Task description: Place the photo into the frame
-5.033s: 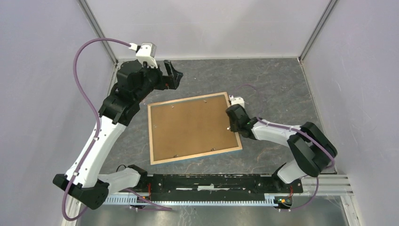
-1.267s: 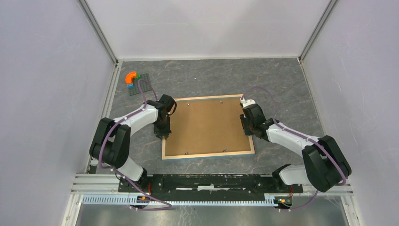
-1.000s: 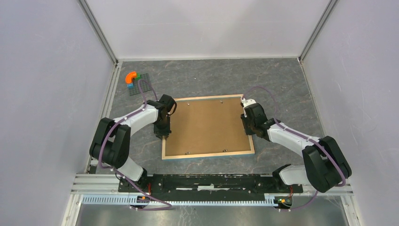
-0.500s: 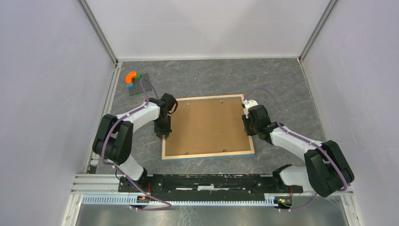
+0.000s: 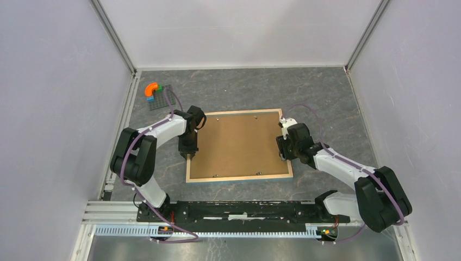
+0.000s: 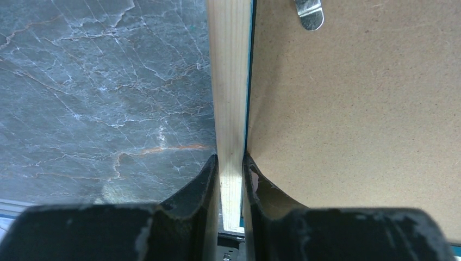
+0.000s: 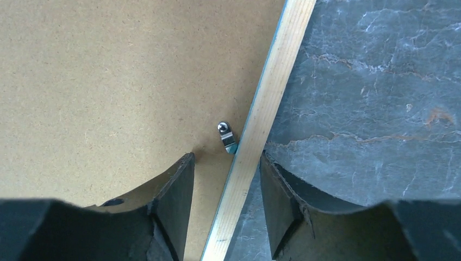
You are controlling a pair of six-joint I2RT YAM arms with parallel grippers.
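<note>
The frame point(image 5: 239, 176) lies back-up mid-picture, the left gripper point(image 6: 231, 163) clamped on its left rail and the right gripper point(image 7: 226, 160) loosely astride the right rail, so next likely comes a careful turn of the clip point(image 7: 226, 135) to free the backing point(image 5: 239, 142); the photo is unseen.

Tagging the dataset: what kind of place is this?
Likely a lab robot test cell: plain pale lilac enclosure walls, a dark grey marble-pattern tabletop, and an aluminium mounting rail along the near edge.
</note>
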